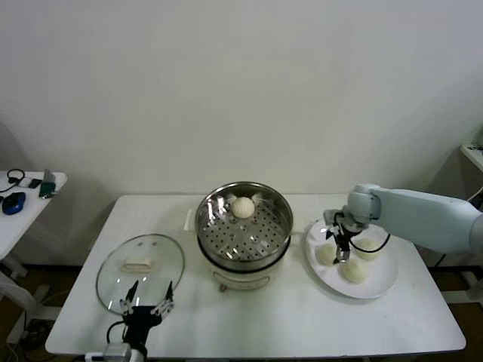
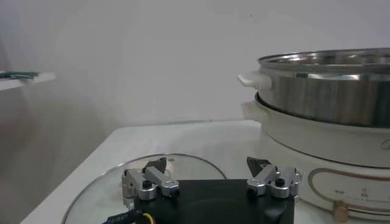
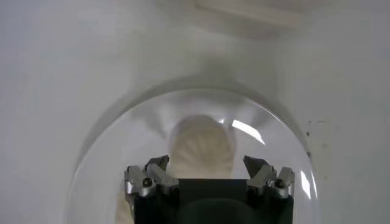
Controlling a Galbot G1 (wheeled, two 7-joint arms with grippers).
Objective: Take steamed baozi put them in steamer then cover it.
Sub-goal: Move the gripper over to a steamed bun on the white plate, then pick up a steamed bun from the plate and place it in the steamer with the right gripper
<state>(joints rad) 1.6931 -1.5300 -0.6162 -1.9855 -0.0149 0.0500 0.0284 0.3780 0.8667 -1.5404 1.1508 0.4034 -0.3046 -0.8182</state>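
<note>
A: Surface and room?

B: Noted a white table (image 1: 249,320) against a plain pale wall (image 1: 241,90). Took the steamer (image 1: 244,226) at table centre as landmark. Spotted a second small white table (image 1: 19,219) far off to the steamer's left, with a blue mouse (image 1: 13,202) and a few dark items on it.

A: Task things?

B: Found one steamed baozi (image 1: 243,207) inside the steamer, on the perforated tray near the back wall. Counted three more baozi (image 1: 352,271) on a white plate (image 1: 381,283) just right of the steamer. Logged the cover (image 1: 140,273) flat on the table to the steamer's left, handle up.

A: Claws?

B: Recorded the right gripper (image 1: 341,253) right of the steamer, pointed down over the plate, fingers spread, grasping nothing; seen from the right wrist with a bun (image 3: 201,149) between and beyond the tips. Recorded the left gripper (image 1: 148,305) left of the steamer at the cover's near edge, fingers released and apart, holding nothing; seen from the left wrist above the glass rim (image 2: 116,176).
</note>
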